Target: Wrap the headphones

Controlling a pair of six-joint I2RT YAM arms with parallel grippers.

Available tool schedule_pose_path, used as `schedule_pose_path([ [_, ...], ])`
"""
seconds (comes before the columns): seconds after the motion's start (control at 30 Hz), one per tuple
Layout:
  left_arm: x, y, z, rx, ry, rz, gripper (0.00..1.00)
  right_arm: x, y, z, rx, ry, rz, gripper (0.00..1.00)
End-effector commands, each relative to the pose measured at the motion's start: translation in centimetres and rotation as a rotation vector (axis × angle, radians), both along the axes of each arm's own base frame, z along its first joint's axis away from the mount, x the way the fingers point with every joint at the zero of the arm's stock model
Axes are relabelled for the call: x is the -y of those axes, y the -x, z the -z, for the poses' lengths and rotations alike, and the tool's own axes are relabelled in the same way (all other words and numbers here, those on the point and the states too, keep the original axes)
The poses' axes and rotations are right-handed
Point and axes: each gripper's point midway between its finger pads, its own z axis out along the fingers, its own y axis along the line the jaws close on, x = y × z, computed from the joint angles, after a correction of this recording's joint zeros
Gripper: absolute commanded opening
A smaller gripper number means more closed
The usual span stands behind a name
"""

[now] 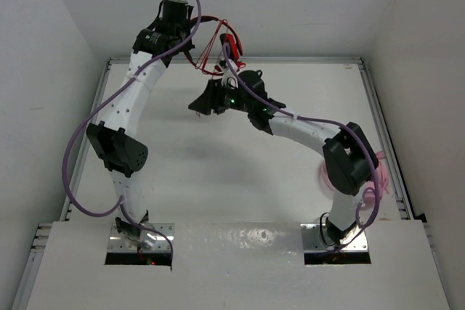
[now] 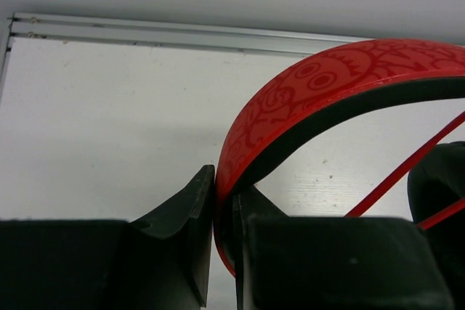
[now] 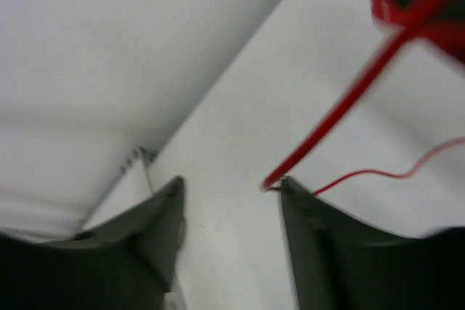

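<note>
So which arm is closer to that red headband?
The left arm: its jaws are clamped on the headband. The right arm sits just off it, jaws apart by the thin red cable.

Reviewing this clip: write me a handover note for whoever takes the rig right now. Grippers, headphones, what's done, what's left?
Left gripper: shut on the headband of the headphones, held up near the far edge of the table.
Right gripper: open, nothing between the jaws; the red cable passes by one fingertip.
Done: headphones lifted and held.
Left: the cable hangs in loose loops; likely regrasp it and wind it around the headphones.
</note>
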Motion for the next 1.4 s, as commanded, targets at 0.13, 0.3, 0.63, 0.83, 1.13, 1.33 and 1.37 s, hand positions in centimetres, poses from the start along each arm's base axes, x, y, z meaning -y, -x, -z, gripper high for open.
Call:
schedule_pose_path([
  [0.13,2.1,0.8,-6.9,0.158,0.154,0.095,0.0,4.8,5.4,1.5,0.355,0.188,-0.127,0.99],
  [0.3,3.4,1.3,-7.7,0.162,0.199,0.165,0.0,9.3,6.6,4.6,0.515,0.216,0.015,0.99],
  [0.63,5.1,1.5,-9.9,0.19,0.35,0.212,0.0,15.9,1.3,4.8,0.536,0.319,0.403,0.9],
  [0.83,5.1,1.7,-11.1,0.22,0.349,0.226,0.0,19.1,-0.7,6.0,0.455,0.253,0.422,0.97],
  [1.13,5.8,2.4,-12.0,0.231,0.382,0.273,0.0,18.4,-6.9,9.7,0.476,0.306,0.413,0.99],
  [1.33,6.0,2.5,-12.3,0.239,0.383,0.285,0.0,17.6,-7.6,11.2,0.303,0.235,0.412,0.93],
  [1.37,6.0,2.5,-12.4,0.24,0.381,0.291,0.0,18.2,-7.4,12.8,0.19,0.27,0.421,0.89],
])
